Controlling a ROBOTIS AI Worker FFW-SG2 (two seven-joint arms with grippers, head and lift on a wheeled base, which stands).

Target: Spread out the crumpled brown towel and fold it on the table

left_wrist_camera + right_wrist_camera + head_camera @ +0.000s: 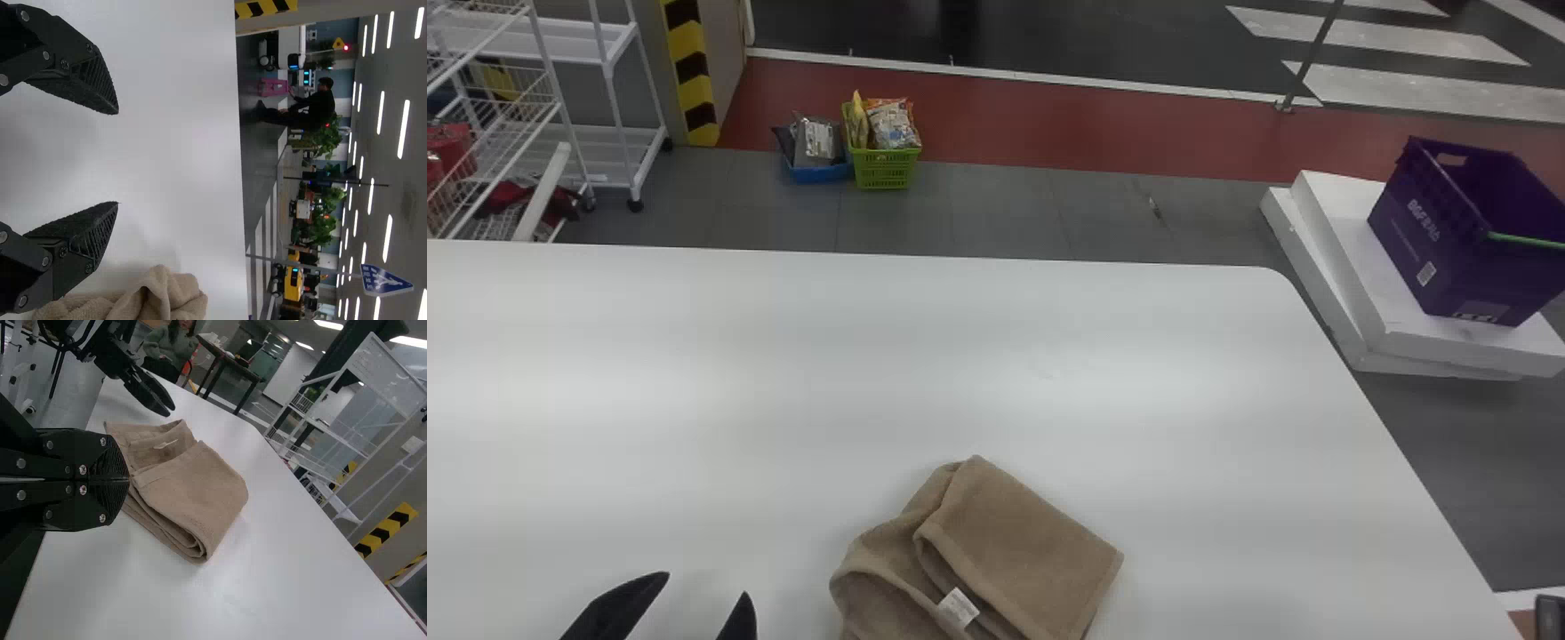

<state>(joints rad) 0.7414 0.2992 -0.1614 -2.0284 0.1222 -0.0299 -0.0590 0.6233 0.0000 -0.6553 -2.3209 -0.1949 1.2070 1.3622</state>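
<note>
The brown towel (1023, 542) lies at the table's near side, partly folded, with a loose, rumpled left part and a white tag. To its left, my left gripper (706, 586) is apart from it. In the left wrist view this gripper (117, 157) stands open with nothing between its fingers, and a bunched part of the towel (163, 293) shows beside it. My right gripper (1550, 618) is out of the head view, close beside the towel. In the right wrist view the gripper (127, 480) is shut and empty, in front of the layered towel (190, 497).
The white table (783, 373) has a rounded far right corner. Beyond it on the floor are a green basket (886, 167) and a blue one (818, 173) with packets. A purple crate (1458, 240) rests on white slabs to the right, and wire racks (609, 142) stand far left.
</note>
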